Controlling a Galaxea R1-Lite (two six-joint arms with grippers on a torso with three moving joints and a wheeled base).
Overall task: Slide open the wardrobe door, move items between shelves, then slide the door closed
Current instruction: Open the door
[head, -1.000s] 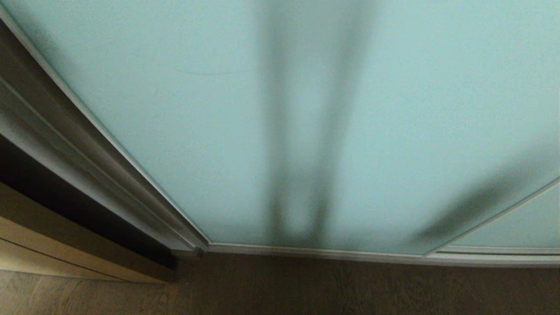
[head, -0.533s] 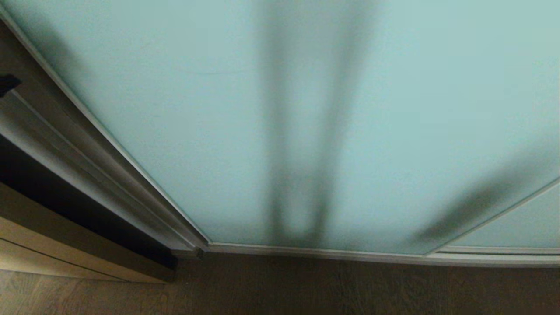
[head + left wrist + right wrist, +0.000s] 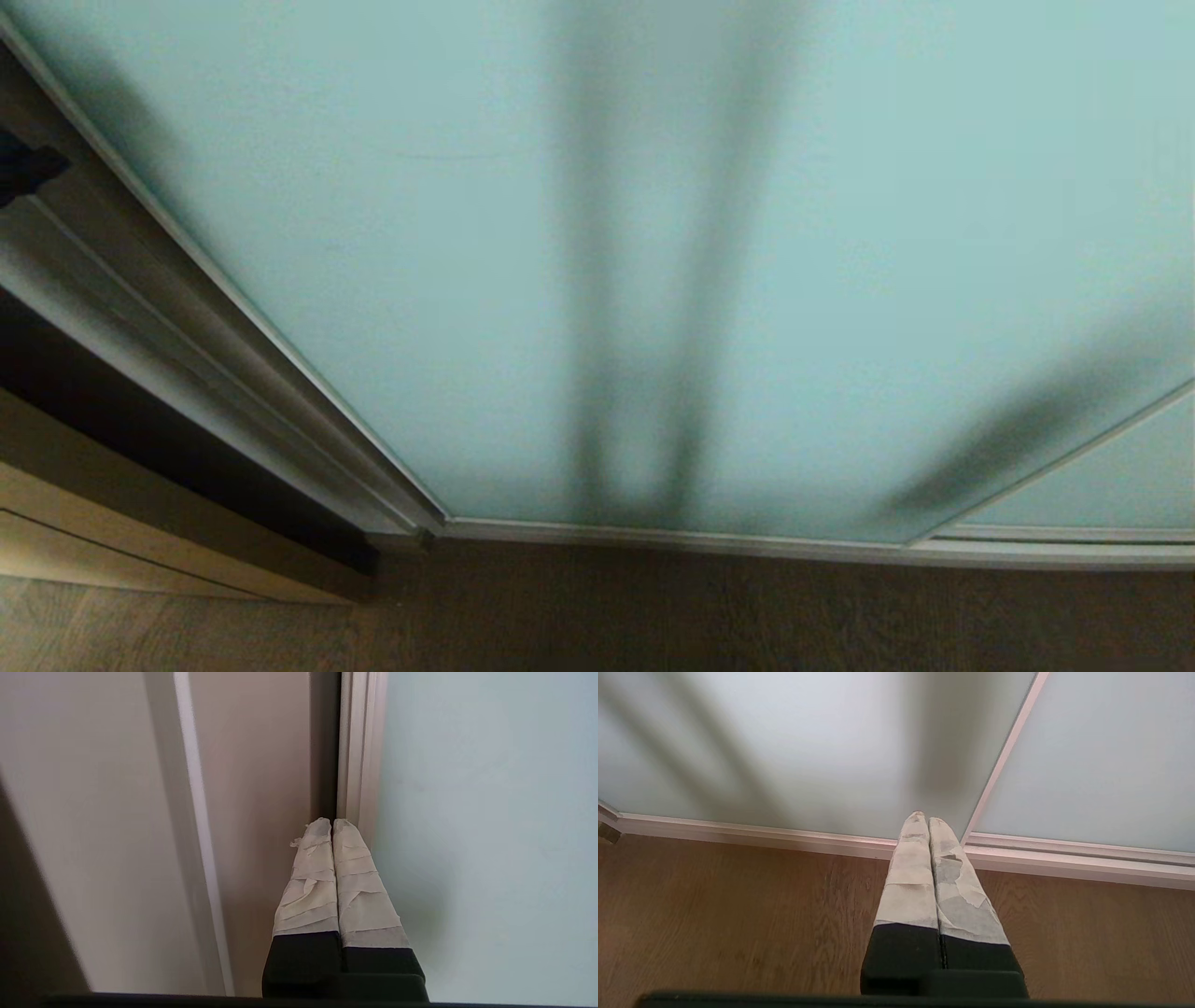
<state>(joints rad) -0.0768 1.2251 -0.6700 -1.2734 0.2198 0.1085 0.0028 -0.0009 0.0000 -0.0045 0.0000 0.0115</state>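
Head view gives us the sliding wardrobe door [image 3: 523, 243] filling the frame, fully across, its top cut off and the shelves hidden behind its frosted glass. Our left tool [image 3: 331, 823], clenched and empty, points at the door's silver frame edge [image 3: 357, 751]. Our right tool [image 3: 927, 817], also clenched, hangs over the wooden floor [image 3: 714, 914].

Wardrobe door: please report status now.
Left pincer shut, tips at door frame edge. Right pincer shut, parked low. Sliding wardrobe door closed. Nothing in the way.

Black left gripper [image 3: 332, 822] – pale tape-wrapped fingers [image 3: 310, 882]
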